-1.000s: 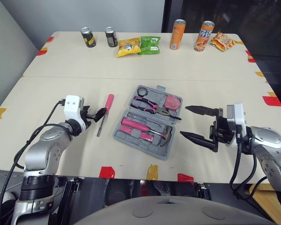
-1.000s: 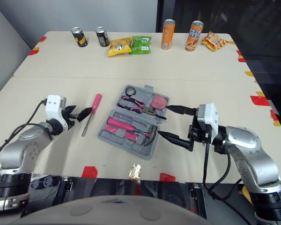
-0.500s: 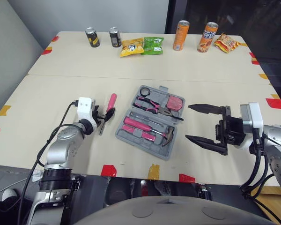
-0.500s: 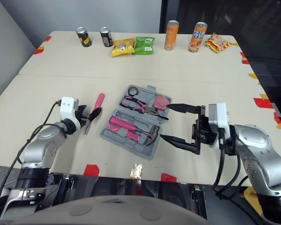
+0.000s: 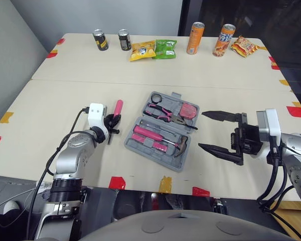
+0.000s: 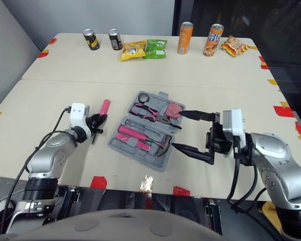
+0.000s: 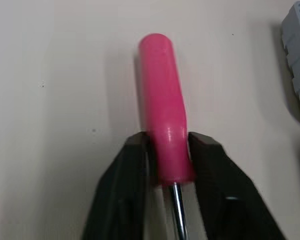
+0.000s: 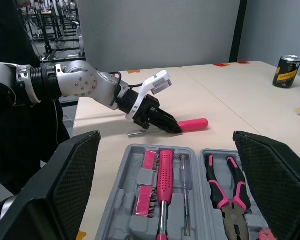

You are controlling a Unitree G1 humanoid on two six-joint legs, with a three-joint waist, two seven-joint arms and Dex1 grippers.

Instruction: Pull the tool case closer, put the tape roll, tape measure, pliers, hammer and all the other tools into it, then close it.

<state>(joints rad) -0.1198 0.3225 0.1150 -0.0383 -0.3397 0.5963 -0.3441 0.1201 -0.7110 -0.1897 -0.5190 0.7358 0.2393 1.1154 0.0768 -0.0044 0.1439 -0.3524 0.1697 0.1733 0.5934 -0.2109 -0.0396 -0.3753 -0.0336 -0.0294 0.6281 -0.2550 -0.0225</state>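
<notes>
Bit nervous about this grip, tbh. My left gripper point(image 7: 167, 150) is pinching the pink-handled screwdriver with the bare metal shaft point(image 7: 160, 100), and it's clamping right at the handle's shaft end. The screwdriver is lying on the beige table point(image 5: 80, 85), just left of the open grey plastic tool case point(image 5: 176, 166). Most of that smooth round handle is sticking out past my fingers. I'm guessing it could swivel or slide out when I lift, or go into its slot crooked. My right gripper point(image 5: 204, 130) is hanging wide open and empty just right of the case, so it isn't steadying the case if I bump it.

A second ago my left fingers were just beside the screwdriver; now they're around it. Right side isn't changing, and my head is shifting the view a bit.
</notes>
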